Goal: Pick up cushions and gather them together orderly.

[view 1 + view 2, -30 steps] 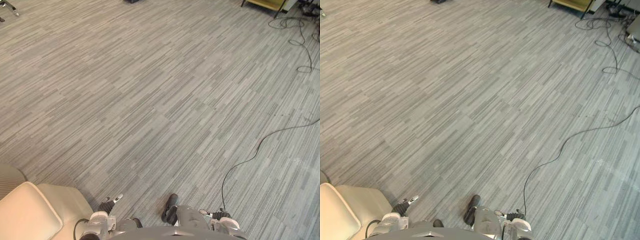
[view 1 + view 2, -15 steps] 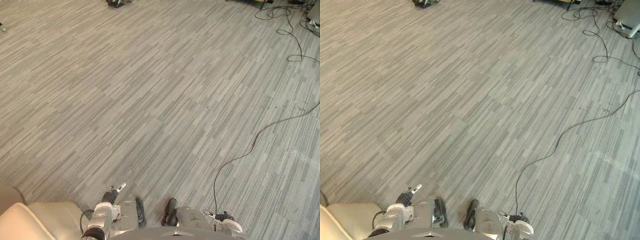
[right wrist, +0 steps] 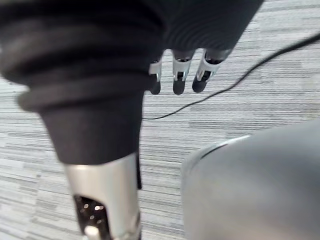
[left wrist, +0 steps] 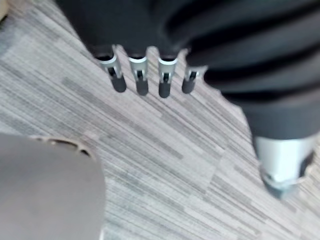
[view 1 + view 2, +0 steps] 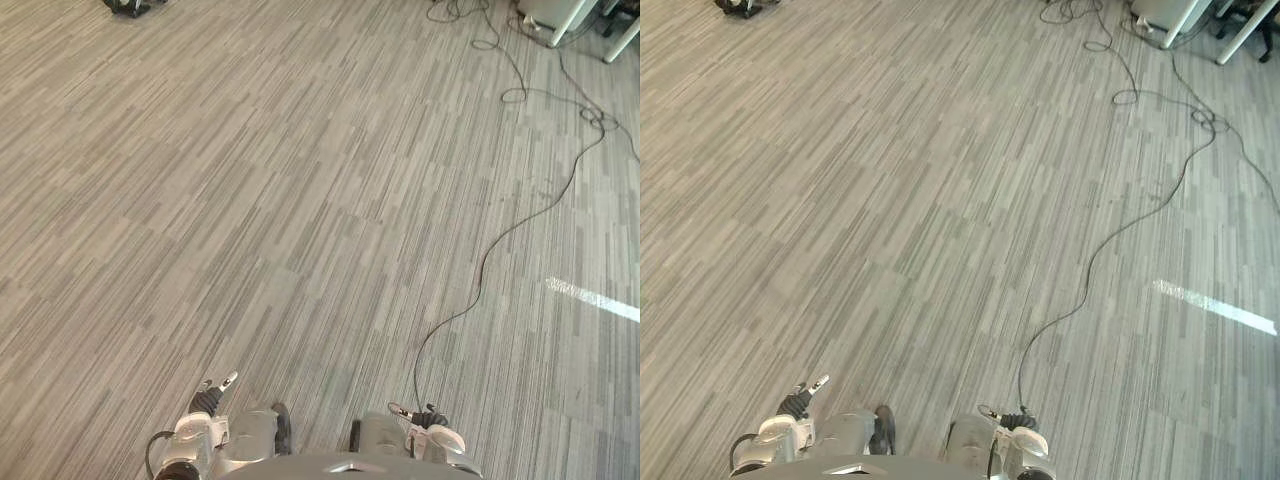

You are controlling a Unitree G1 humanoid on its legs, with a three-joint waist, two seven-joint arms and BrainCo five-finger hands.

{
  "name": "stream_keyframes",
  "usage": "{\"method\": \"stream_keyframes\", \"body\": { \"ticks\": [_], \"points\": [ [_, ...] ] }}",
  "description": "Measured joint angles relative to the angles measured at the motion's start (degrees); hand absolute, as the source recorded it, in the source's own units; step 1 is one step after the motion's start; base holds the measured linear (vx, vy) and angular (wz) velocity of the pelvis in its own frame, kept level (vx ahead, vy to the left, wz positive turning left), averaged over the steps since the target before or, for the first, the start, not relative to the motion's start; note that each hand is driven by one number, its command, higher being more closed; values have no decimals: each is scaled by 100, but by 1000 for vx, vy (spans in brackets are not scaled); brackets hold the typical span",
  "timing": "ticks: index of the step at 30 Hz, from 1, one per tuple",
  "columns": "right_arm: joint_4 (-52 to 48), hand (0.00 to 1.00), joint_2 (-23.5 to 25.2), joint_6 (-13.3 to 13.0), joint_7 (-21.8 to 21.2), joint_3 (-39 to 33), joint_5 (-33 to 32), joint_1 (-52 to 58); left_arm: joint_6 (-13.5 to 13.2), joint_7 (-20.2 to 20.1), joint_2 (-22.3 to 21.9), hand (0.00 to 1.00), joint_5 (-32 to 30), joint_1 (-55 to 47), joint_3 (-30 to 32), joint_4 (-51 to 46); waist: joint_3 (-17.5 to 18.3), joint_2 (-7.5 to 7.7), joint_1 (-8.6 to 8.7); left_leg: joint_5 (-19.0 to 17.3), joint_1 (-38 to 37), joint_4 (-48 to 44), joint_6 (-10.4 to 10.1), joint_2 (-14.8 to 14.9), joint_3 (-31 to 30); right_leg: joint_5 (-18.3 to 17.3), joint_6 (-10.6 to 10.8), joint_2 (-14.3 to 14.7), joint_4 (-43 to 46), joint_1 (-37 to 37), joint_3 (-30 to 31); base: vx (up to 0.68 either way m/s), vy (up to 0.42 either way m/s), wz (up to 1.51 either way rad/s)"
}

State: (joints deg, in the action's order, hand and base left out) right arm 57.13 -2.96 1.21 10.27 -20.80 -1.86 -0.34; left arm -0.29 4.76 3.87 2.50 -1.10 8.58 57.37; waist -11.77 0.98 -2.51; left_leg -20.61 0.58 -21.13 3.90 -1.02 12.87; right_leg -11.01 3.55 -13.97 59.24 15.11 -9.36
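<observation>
My left hand (image 5: 207,399) hangs low at the bottom edge of the eye views, over grey striped carpet (image 5: 300,200). In the left wrist view its fingers (image 4: 141,82) are straight and its thumb (image 4: 281,167) stands apart, with nothing between them. My right hand (image 5: 428,419) hangs at the lower right in the same way. The right wrist view has its fingers (image 3: 177,80) straight and its thumb (image 3: 107,200) free, holding nothing, with a black cable across the carpet beyond.
A dark object (image 5: 126,6) lies on the carpet at the far left. White furniture legs (image 5: 565,14) and a tangle of cables (image 5: 480,25) stand at the far right. A bright strip of light (image 5: 595,298) crosses the carpet on the right.
The camera has swung round, so the whole floor has shifted. The cream cushion at the lower left of the earlier frames has slid out of the picture. Both hands stay low.
</observation>
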Motion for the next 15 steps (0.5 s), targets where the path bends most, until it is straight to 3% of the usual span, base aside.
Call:
{"method": "stream_keyframes", "body": {
  "ticks": [2,4,6,7,8,9,10,11,13,14,15],
  "points": [
    [-1,0,-6,-34,-14,22,-2,-54,24,0,53,0,-1,-76,-10,14,-39,-81,77,-32,-598,347,-8,67,-9,-471,-121,53,170,164,-361,450,15,-14],
    [-11,0,-60,-81,-21,55,-1,-129,25,3,66,0,-1,-90,-11,18,-48,-156,161,-27,-1040,665,-15,286,7,-823,-373,294,-266,546,-944,473,-46,-3],
    [-3,0,-182,-94,-18,174,6,-159,25,1,34,0,0,-67,-37,26,-78,-193,228,-26,-1285,838,-18,467,-3,-746,-430,594,-1168,1094,-1197,623,-126,7],
    [-5,0,-232,-88,-21,230,3,-135,25,2,13,0,-3,-42,-125,95,-116,-213,289,-19,-1479,930,-31,555,-44,-350,-441,860,-2145,1358,-1133,709,-196,21],
    [0,0,-201,-73,-17,246,5,-12,22,0,21,0,3,-69,-196,178,-104,-143,336,37,-1718,994,-277,527,-105,568,-427,1090,-3740,1302,-938,630,-192,30],
    [4,0,-179,-68,-24,264,10,70,22,1,47,0,-16,-97,-199,183,-98,-63,368,60,-1822,1014,-419,473,-213,1235,-529,1125,-4433,1190,-802,689,-212,40],
    [41,0,-212,-5,-24,227,15,117,21,0,-56,0,-48,-16,-209,234,-147,-216,412,66,-1985,916,-529,587,-526,2195,-927,1247,-4513,998,-726,523,-174,27],
    [36,0,-238,29,-13,183,16,83,11,-19,-89,0,-52,15,-224,224,-163,-284,393,164,-1907,835,-584,622,-595,2151,-934,1263,-4451,1008,-710,561,-214,22],
    [75,0,-247,26,-15,104,87,0,-52,-11,-165,0,-93,131,-191,233,-250,-310,463,204,-1684,829,-645,552,-920,1625,-969,1173,-3983,1063,-643,440,-226,2],
    [72,0,-219,22,-3,-4,97,23,-45,-12,-182,0,-132,116,-194,247,-247,-393,479,549,-1578,478,-753,692,-991,1192,-930,1202,-3640,901,-734,289,-154,5],
    [65,0,-225,29,-4,-8,103,50,-42,-13,-183,0,-151,112,-198,244,-242,-398,491,602,-1560,303,-822,736,-1006,1096,-913,1205,-3586,830,-750,458,-183,46]
  ]
}}
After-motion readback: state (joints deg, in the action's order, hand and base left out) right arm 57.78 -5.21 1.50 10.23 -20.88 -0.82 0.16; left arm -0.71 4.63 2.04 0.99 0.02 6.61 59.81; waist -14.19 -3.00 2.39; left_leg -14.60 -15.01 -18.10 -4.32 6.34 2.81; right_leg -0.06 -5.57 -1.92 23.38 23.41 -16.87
